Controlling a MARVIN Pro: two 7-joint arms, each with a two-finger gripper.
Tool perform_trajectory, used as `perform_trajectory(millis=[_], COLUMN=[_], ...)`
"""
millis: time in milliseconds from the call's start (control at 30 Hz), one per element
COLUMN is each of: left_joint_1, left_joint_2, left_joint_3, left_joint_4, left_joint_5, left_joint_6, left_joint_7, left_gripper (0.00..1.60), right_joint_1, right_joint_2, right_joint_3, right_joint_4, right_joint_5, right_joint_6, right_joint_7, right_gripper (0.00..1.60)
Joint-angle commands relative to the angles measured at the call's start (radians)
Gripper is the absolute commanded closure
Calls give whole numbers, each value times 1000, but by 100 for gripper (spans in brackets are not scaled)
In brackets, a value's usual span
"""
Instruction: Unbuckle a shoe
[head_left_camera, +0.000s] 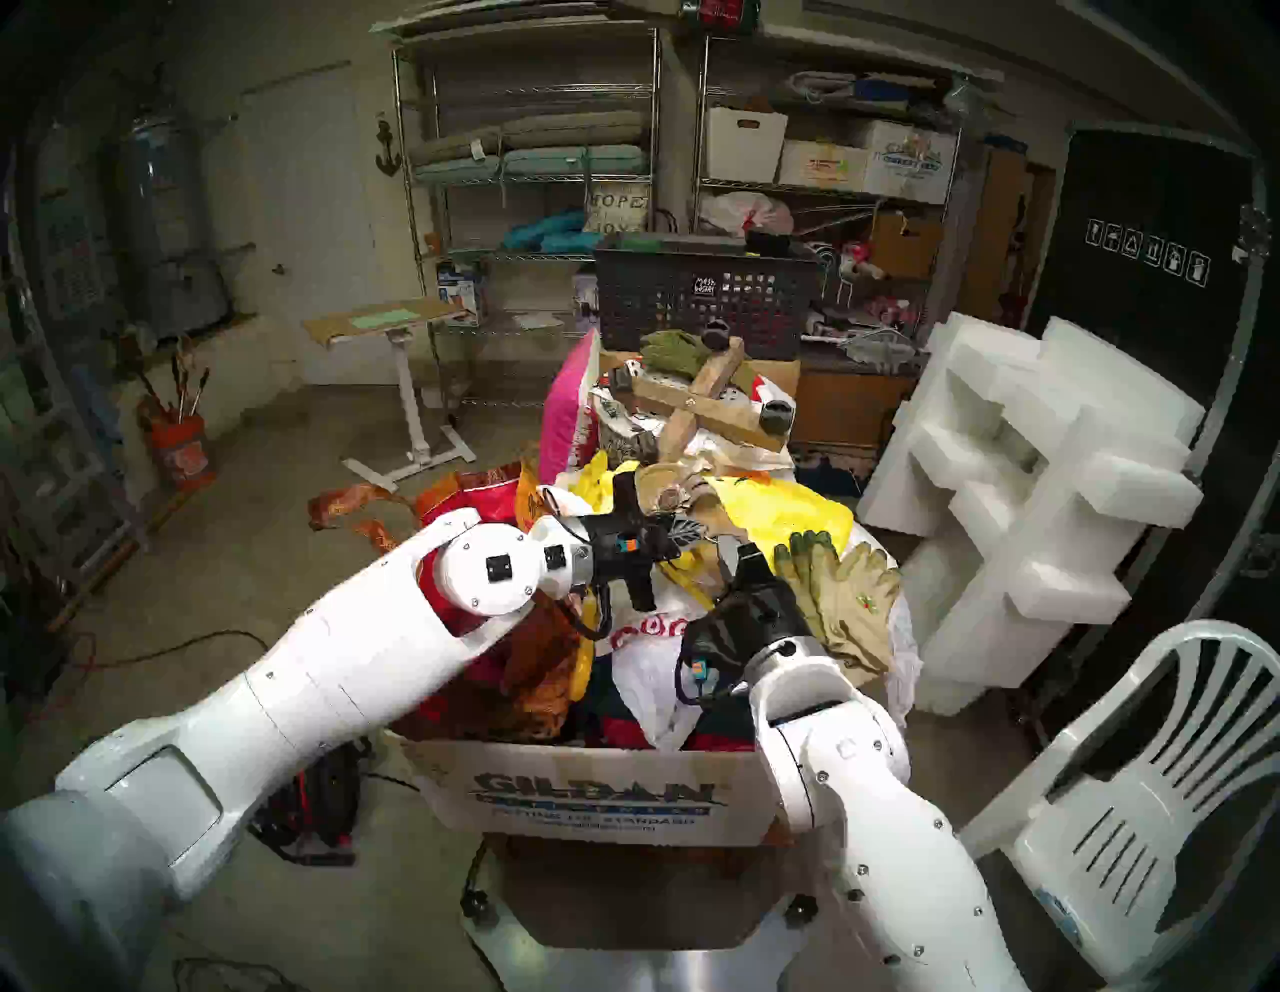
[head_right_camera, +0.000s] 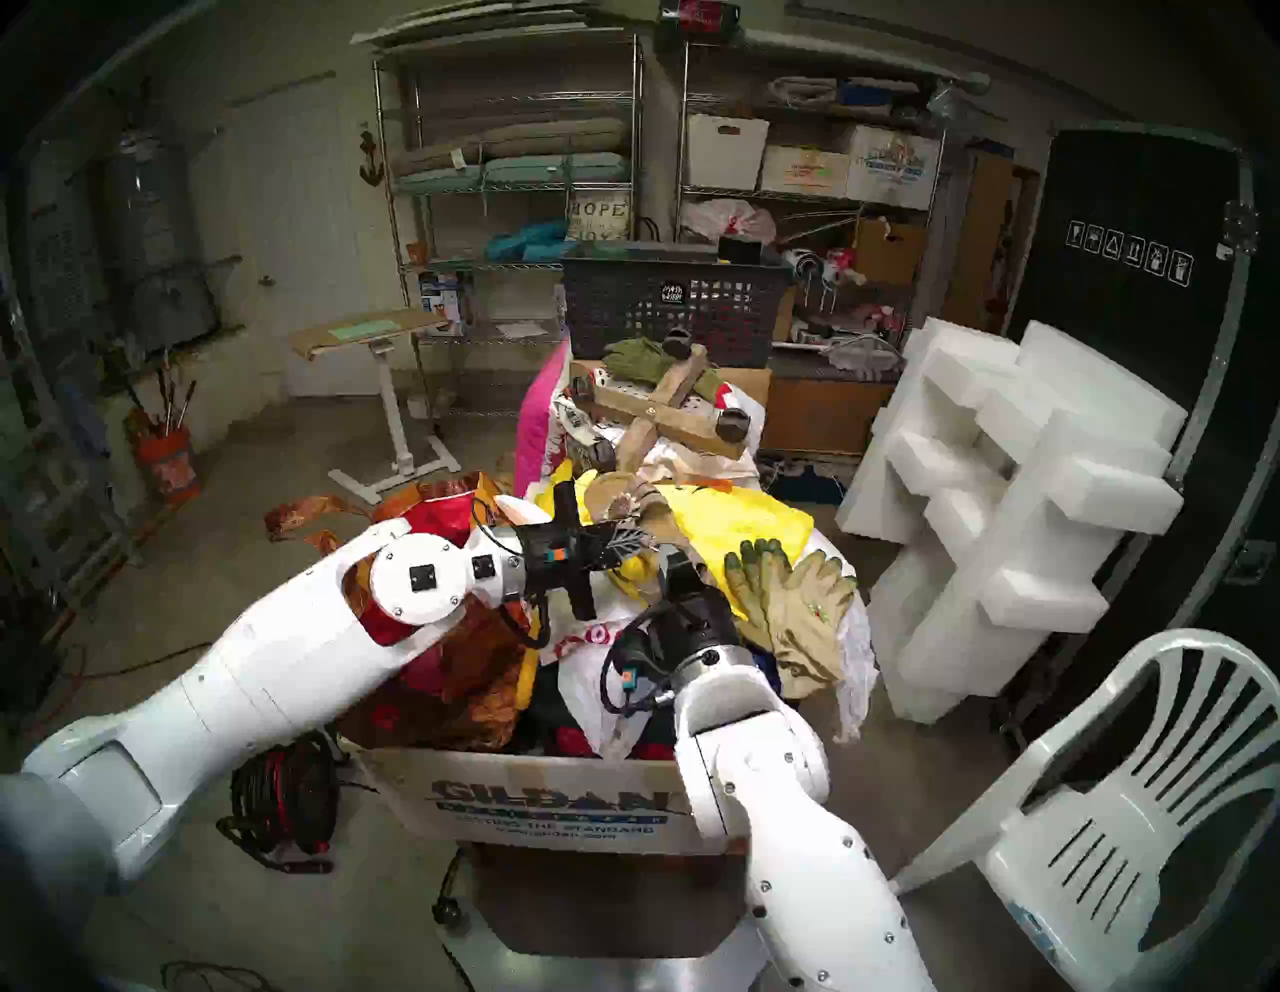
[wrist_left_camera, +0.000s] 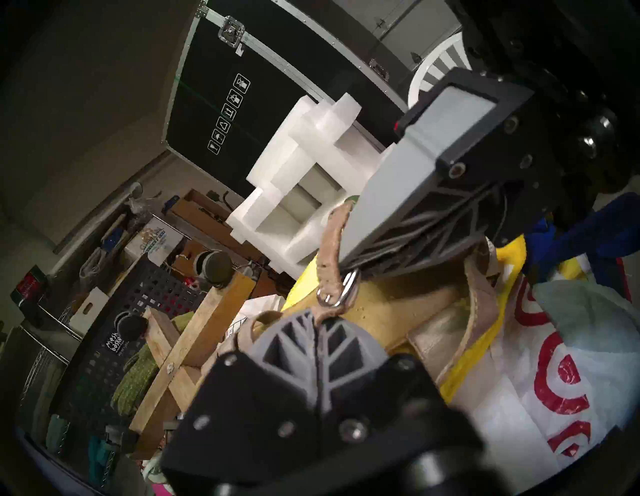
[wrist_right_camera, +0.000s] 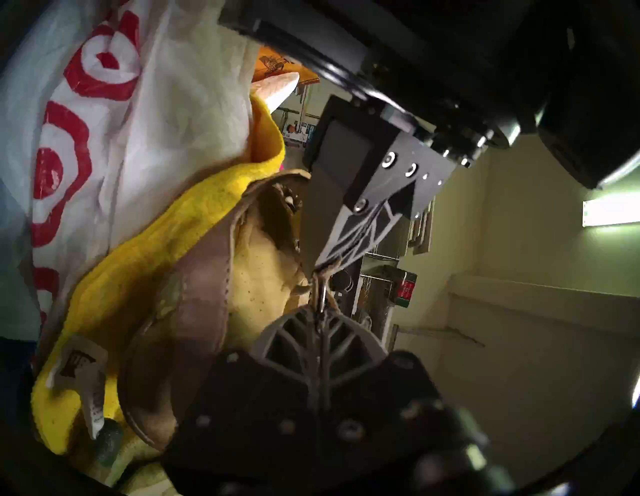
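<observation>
left arm: white, reaches from the lower left across the overfilled cardboard box (head_left_camera: 596, 790), forearm rising, wrist turned so the tool points toward the right.
right arm: white, comes up from the lower right, elbow bent, black wrist angled up and left beside the tan gloves with green fingertips (head_left_camera: 841, 596).
left tool (wrist_left_camera: 320, 324): grey ribbed fingers (wrist_left_camera: 294, 350) pressed together on the thin tan ankle strap (wrist_left_camera: 330, 239), just below the small silver buckle (wrist_left_camera: 341, 292).
right tool (wrist_right_camera: 318, 317): narrow too, nipping the buckle itself, meeting the left tool tip to tip.
shoe: tan-beige strappy sandal (head_left_camera: 682, 488) lies atop the pile on a yellow cloth (head_left_camera: 796, 509), sole (wrist_right_camera: 256, 273) tilted.
</observation>
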Motion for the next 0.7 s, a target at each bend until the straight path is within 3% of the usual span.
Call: perform_trajectory(millis=[0,667], left_joint_1=[-13,-6], left_joint_2=[-4,18], left_joint_3=[-5,-9], left_joint_4=[-18,-15], left_joint_5=[-2,-13], left_joint_6=[-19,-50], left_joint_7=[-2,-6], left_gripper=[160,160], right_joint_1=[20,74], right_joint_2=[-52,-101], right_joint_3=[-17,-58], right_joint_4=[-20,7], right_joint_5=[9,19], right_joint_6=[27,197], right_joint_7=[4,52], right_gripper=[160,160])
